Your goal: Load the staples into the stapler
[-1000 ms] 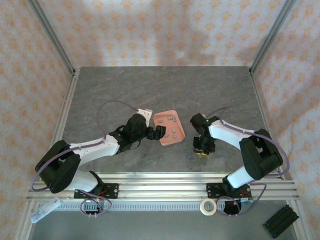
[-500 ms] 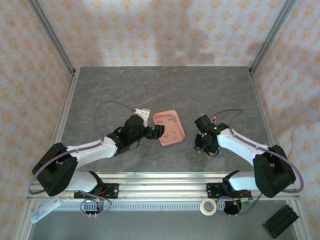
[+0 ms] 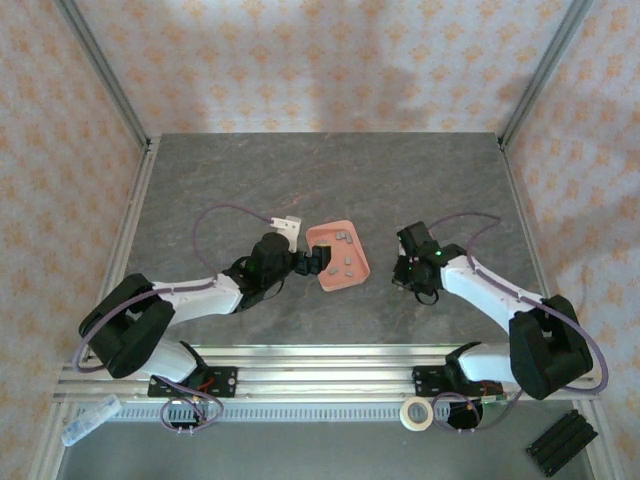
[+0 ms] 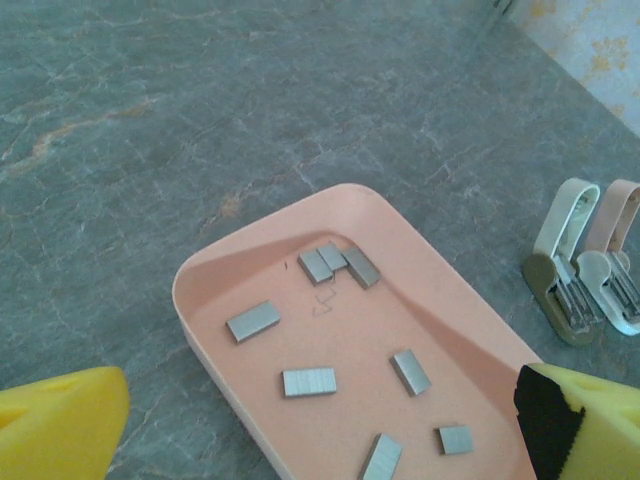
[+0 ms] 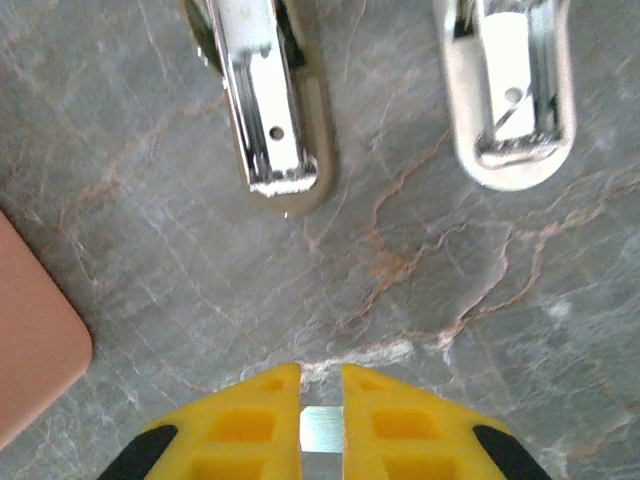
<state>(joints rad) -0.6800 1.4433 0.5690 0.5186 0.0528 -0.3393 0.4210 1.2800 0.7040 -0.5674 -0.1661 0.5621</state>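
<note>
The salmon-pink tray (image 4: 215, 275) lies under my left gripper (image 4: 320, 420), whose yellow fingers (image 4: 60, 420) stand wide open on either side of it. Several grey staples (image 4: 309, 381) lie loose in the tray. Two staplers lie opened on the table right of the tray. In the right wrist view the two lie side by side with their metal channels facing up. My right gripper (image 5: 321, 385) hovers just short of them, shut on a small shiny strip of staples (image 5: 321, 432). From above, the tray (image 3: 338, 255) sits between the left gripper (image 3: 315, 262) and the right gripper (image 3: 407, 268).
A small cream piece (image 3: 290, 224) is fixed to my left wrist. Aluminium rails (image 3: 130, 250) frame the grey marble table. A tape roll (image 3: 416, 412) and a black block (image 3: 560, 443) lie below the front rail.
My right gripper has moved away from the table's front edge, further back toward the staplers, still shut. The left gripper has stayed open at the tray.
</note>
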